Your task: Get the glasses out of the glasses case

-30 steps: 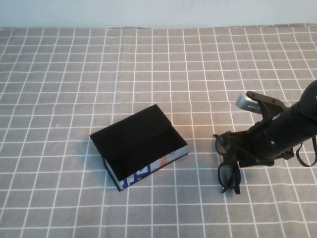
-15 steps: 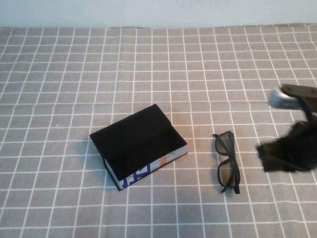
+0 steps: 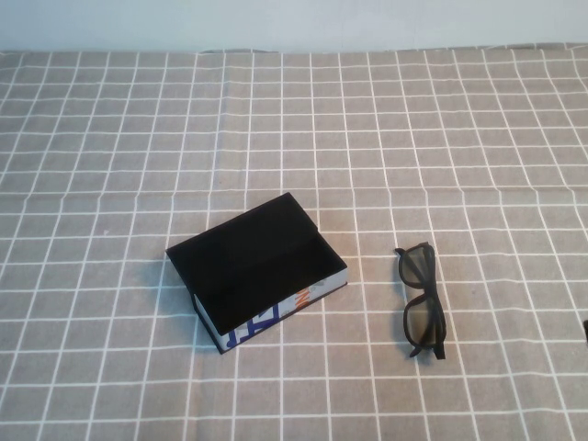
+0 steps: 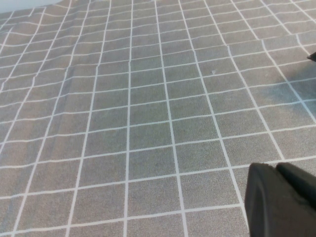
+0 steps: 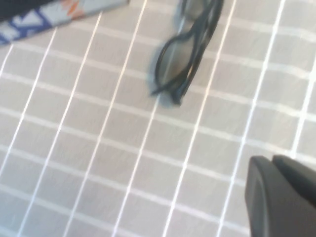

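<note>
High view. The glasses case [image 3: 258,271], a small rectangular box with a black top and a white side carrying blue lettering and a small orange mark, lies at an angle a little left of the frame's centre on the desk [image 3: 138,138], which is covered by a grey cloth with a white grid. The glasses [image 3: 422,300], black and thick-framed with their arms folded, lie flat on the cloth to the right of the case, apart from it, with bare grid squares between the two; one lens points toward the upper part of the frame and the other toward the lower part. Neither arm reaches over the central area in this view.

Right wrist view. The right hand [image 5: 284,195] shows as a dark mass in the lower right corner, above the cloth and clear of the glasses [image 5: 185,52], which appear blurred near the upper centre; a strip of the case's lettered side [image 5: 54,17] crosses the upper left corner. Its fingers are together.

Left wrist view. The left hand [image 4: 281,200] shows as a dark mass in the lower right corner over bare grid cloth; its fingers are together.
</note>
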You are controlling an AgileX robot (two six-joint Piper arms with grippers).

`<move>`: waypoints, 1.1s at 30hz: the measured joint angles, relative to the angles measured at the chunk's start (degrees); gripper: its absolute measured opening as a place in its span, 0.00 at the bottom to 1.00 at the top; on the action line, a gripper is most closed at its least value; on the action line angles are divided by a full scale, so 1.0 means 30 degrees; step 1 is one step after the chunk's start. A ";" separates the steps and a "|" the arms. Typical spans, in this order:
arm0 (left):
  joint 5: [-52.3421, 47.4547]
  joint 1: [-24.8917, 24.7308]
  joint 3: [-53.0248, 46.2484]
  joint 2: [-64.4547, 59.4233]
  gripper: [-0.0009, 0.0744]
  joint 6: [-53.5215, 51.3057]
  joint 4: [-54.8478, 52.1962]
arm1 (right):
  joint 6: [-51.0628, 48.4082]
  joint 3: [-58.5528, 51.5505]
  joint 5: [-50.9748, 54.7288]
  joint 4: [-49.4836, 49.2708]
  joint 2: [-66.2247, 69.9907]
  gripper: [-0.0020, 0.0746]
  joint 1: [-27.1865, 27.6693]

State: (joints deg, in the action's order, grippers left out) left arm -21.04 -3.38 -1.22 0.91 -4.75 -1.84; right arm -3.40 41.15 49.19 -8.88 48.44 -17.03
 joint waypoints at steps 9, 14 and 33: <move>0.0000 0.0000 0.0000 0.0000 0.01 0.0000 0.0000 | 0.0000 -0.5743 -0.8263 0.2174 -0.3777 0.01 0.0789; 0.0000 0.0000 0.0000 0.0000 0.01 0.0000 0.0000 | 0.0000 -1.1292 -1.4550 0.2696 -0.8725 0.01 0.2321; 0.0000 0.0000 0.0000 0.0000 0.01 0.0000 0.0000 | 0.0000 -1.4237 -1.0743 0.1554 -1.6292 0.00 0.3647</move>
State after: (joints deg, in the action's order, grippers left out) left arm -21.04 -3.38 -1.22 0.91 -4.75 -1.84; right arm -3.40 -1.56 16.96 -4.22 -0.43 -6.09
